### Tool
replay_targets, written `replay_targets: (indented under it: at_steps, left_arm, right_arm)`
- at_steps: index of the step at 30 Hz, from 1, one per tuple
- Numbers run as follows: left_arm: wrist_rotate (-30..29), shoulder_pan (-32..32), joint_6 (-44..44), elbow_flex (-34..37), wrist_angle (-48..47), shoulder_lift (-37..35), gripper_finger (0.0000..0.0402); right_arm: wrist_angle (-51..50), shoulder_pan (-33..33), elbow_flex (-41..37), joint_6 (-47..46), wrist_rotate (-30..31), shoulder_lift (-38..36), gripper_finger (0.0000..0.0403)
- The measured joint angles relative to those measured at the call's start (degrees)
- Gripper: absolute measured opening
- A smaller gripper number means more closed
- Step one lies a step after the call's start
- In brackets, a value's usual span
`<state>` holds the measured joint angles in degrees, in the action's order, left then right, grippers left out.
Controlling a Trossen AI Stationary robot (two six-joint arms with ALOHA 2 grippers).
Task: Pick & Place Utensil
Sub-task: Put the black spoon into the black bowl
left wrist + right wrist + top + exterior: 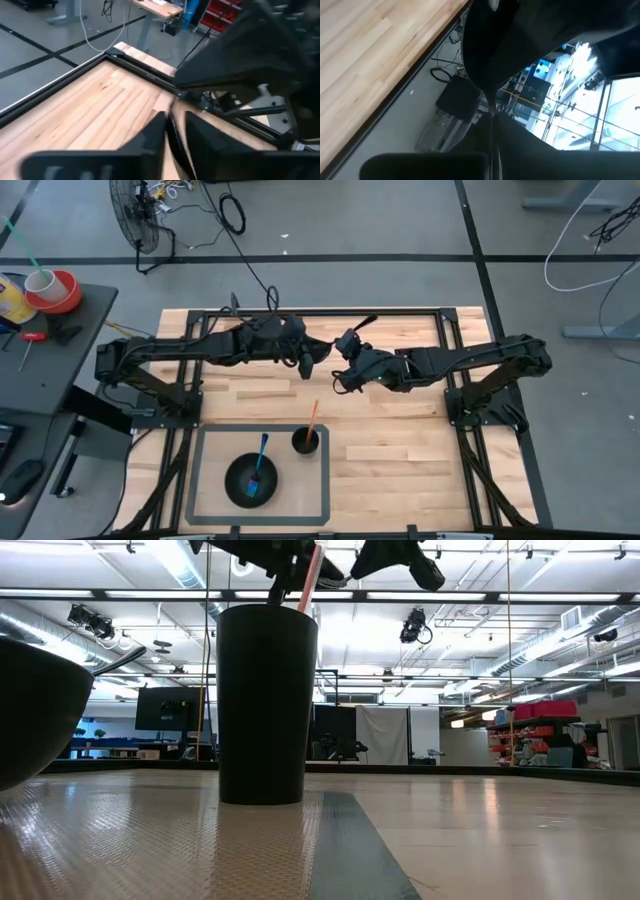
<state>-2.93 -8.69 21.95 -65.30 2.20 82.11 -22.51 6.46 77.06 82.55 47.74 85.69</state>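
On the wooden table [400,470], a grey-edged tray [200,480] lies toward 7 o'clock. Inside it a black bowl [250,480] holds a blue utensil [261,455], which leans out toward 12. At the tray's 1 o'clock corner a black cup [306,441] stands upright with an orange utensil [312,416] in it, the handle tilted toward 12; in the low view the cup [262,705] is the tall dark thing in the middle, with the bowl's side [35,710] at 9 o'clock of it.

Both arms reach in over the table's far middle. The left gripper [315,352] is at about 12 o'clock of the cup, the right gripper [343,375] near it at 4 o'clock of the left one. Both are well above the tabletop and hold a thin dark utensil between them. The left jaws look nearly closed in its wrist view [172,132]; for the right jaws I cannot tell
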Motion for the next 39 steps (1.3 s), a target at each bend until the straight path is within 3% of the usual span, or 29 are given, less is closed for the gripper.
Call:
replay_targets:
  at_steps: [4,10,16,21,24,33,39]
  left_arm:
    - [-0.72,-0.09,0.07,0.02,-0.52,-0.03,0.0014]
    - [-1.10,-0.57,-0.68,0.02,-0.64,-0.23,0.0014]
    - [-0.97,-1.89,-3.29,0.04,-3.24,-4.50,0.0011]
    - [-7.66,-2.43,-4.70,1.29,-6.90,-10.07,0.0011]
    - [-9.86,-2.40,-4.61,4.65,-6.93,-14.46,0.0011]
    - [-6.91,-0.10,-0.25,21.46,-2.02,-29.93,0.0011]
    - [-2.02,6.31,-4.22,26.76,-1.72,-37.65,0.0011]
  right_arm:
    - [0.93,0.08,-0.07,0.69,0.11,-0.02,0.0013]
    - [1.84,0.68,-0.09,-1.75,0.31,-0.02,0.0019]
    - [8.72,3.09,-0.09,-8.62,4.60,-0.02,0.0061]
    - [18.61,5.43,0.00,-16.67,11.75,-0.02,0.0098]
    - [20.27,6.20,0.02,-19.92,12.27,-0.09,0.0114]
    - [20.17,5.94,0.02,-42.84,0.70,-0.09,0.0099]
    - [25.71,5.94,0.02,-60.24,-3.21,-0.07,0.0091]
